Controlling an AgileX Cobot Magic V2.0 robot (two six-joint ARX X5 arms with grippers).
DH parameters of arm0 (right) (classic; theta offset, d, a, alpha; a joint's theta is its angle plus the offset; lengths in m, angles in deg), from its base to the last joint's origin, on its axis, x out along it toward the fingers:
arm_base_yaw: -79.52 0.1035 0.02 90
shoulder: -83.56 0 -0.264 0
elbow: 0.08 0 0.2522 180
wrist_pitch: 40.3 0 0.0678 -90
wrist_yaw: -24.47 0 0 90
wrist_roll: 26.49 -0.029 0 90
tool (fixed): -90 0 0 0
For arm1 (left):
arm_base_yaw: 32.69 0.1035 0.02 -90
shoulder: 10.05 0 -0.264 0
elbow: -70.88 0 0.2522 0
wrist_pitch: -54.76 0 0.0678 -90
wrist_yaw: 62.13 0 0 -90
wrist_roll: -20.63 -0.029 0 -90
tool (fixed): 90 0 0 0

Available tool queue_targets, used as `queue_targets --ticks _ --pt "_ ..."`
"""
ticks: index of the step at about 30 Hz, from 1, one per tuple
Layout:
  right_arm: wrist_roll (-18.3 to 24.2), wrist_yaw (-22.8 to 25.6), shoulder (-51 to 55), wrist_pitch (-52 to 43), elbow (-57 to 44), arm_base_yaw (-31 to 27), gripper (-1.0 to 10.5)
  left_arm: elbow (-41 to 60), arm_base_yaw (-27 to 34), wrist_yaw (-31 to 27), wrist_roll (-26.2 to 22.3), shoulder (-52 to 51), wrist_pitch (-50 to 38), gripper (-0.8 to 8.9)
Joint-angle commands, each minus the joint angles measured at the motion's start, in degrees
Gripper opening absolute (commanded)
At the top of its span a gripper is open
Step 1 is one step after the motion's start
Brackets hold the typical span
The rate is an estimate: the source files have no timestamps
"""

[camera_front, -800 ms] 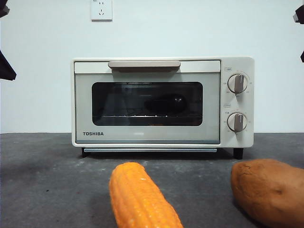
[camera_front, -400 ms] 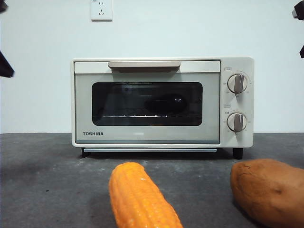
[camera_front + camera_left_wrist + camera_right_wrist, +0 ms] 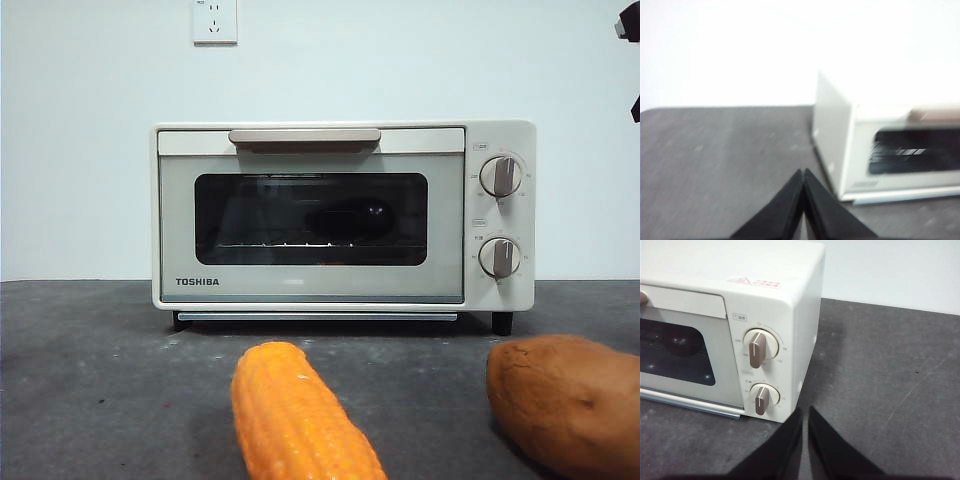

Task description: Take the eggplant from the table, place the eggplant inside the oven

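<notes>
The eggplant (image 3: 348, 220) shows as a dark glossy shape on the wire rack behind the glass of the oven (image 3: 310, 292), whose door is closed. The oven stands at the back of the table (image 3: 100, 380). My left gripper (image 3: 803, 173) is shut and empty, hanging above the table off the oven's (image 3: 840, 145) plain side. My right gripper (image 3: 805, 411) is shut and empty too, hovering near the oven's (image 3: 785, 305) knob corner. In the front view only a black arm tip (image 3: 629, 30) shows at the top right corner.
An orange-yellow corn cob (image 3: 300, 420) lies at the front centre and a brown sweet potato (image 3: 565, 400) at the front right. A wall socket (image 3: 215, 20) sits above the oven.
The black arm tip at the left edge of the front view has drawn out of sight. The oven, eggplant, corn and sweet potato have not moved.
</notes>
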Motion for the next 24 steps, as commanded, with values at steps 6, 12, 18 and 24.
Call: queue_targets --ticks 6,12,18,24 --pt "-0.4 0.2 -0.2 -0.6 0.3 0.2 0.0 9.6 5.2 -0.2 -1.3 -8.5 -0.5 0.06" --pt "-0.4 0.3 -0.2 -1.0 0.3 0.2 0.0 13.8 5.9 -0.1 -1.3 -8.5 -0.2 0.06" --pt "-0.4 0.2 -0.2 -1.1 0.4 0.2 0.0 17.6 5.9 0.0 -1.3 -8.3 -0.7 0.06" --pt "-0.4 0.2 -0.2 -1.4 0.4 0.2 0.0 17.6 6.0 0.0 -1.3 -8.5 -3.5 0.06"
